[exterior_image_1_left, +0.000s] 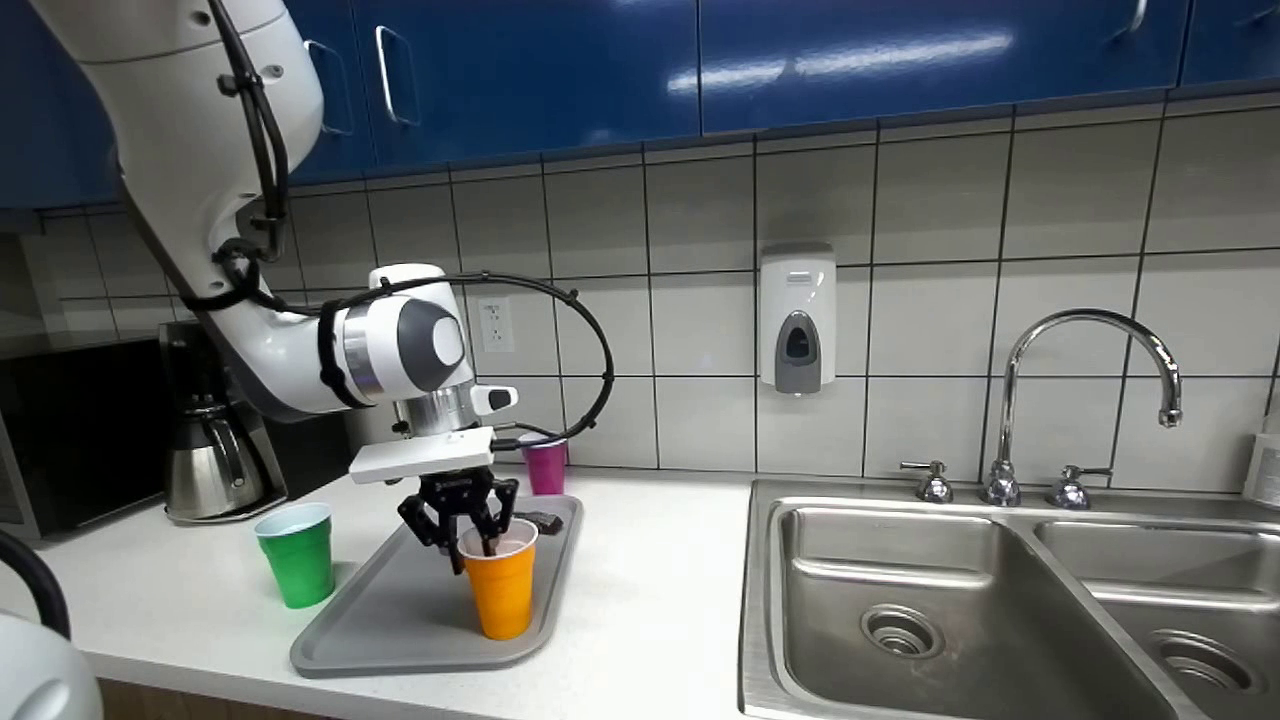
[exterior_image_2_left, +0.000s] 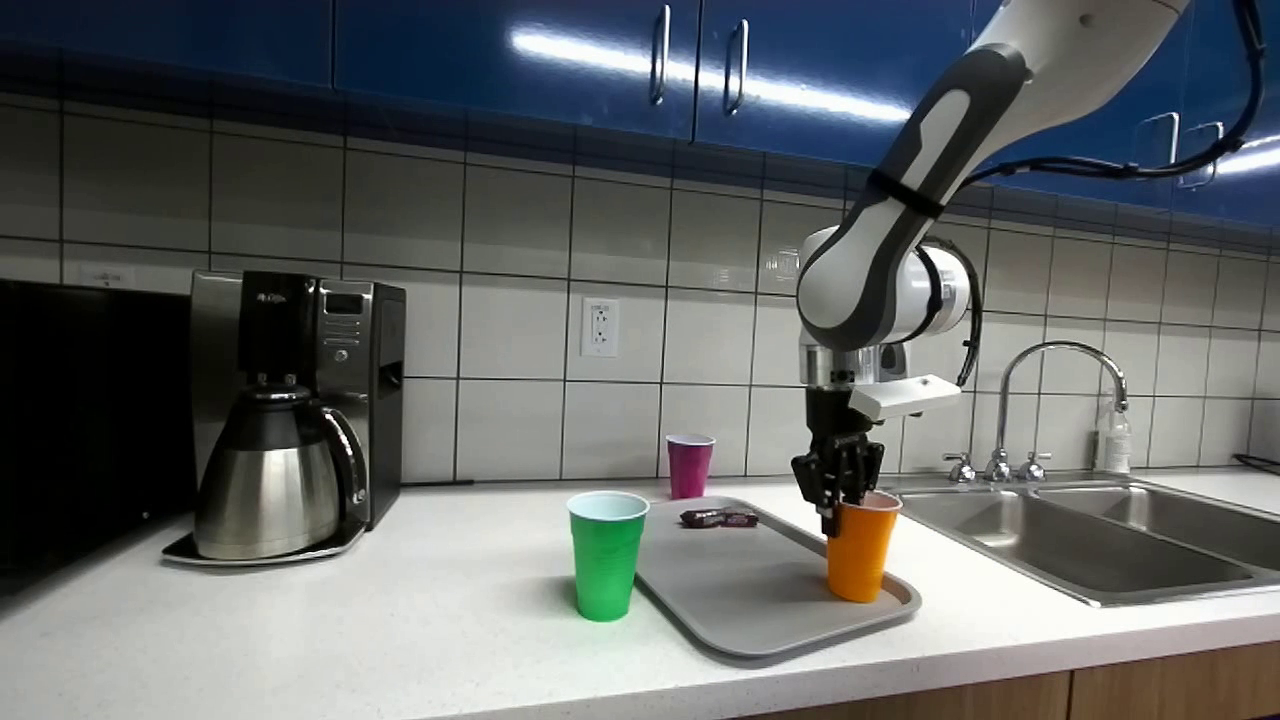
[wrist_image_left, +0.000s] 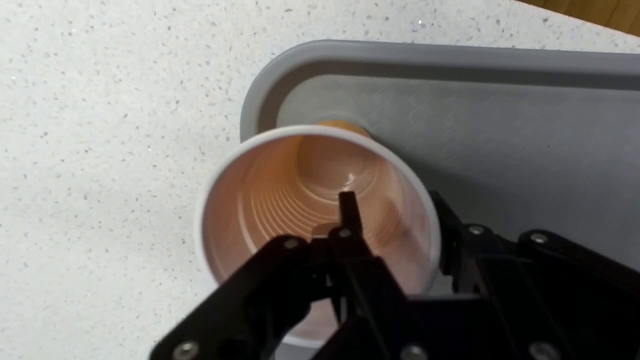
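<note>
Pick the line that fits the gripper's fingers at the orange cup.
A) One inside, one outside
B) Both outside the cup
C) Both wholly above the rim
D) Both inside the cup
A: in the wrist view, the gripper has one finger inside the orange cup and the other outside it.
</note>
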